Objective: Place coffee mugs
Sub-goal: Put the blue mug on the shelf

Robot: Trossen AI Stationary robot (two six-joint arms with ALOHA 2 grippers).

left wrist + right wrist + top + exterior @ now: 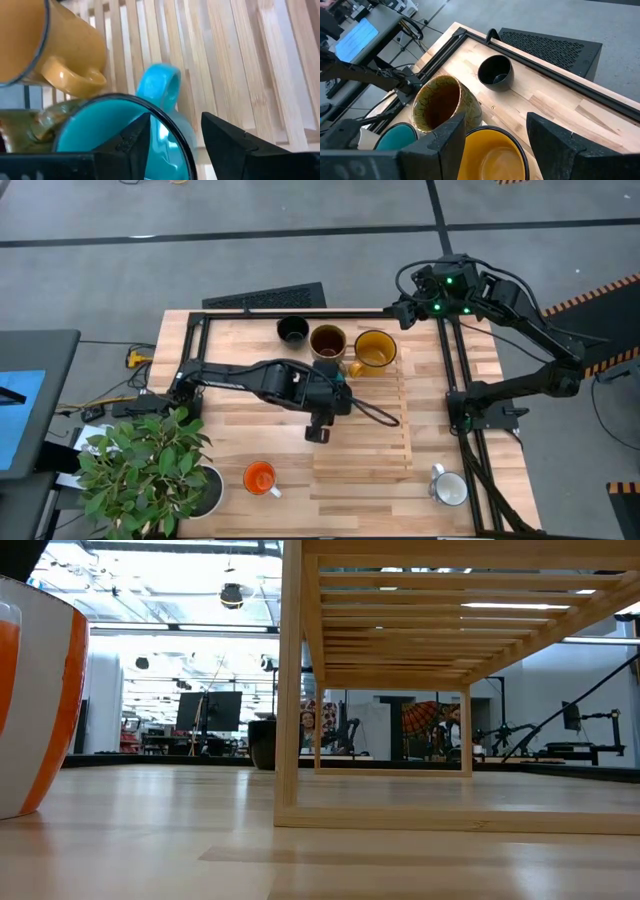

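Note:
A teal-blue mug point(120, 135) stands on the far left corner of a wooden slatted rack point(360, 425). Close beyond it stand the brown mug point(327, 341) and the mustard-yellow mug point(374, 349). The black mug point(292, 330) stands farther left on the table. My left gripper point(176, 135) is open above the teal mug, one finger over its hollow and one outside its wall, beside the handle point(161, 86). My right gripper point(496, 137) is open and empty, above the yellow mug point(492, 155) near the far edge. The orange mug point(260, 477) and the white mug point(450, 488) stand near the front edge.
A potted plant point(150, 465) stands at the front left corner. A black frame rail point(300, 313) runs along the far edge, and another point(462, 420) runs down the right side. A black perforated panel point(545, 42) lies behind the far rail. Bare rack slats lie in front of the mugs.

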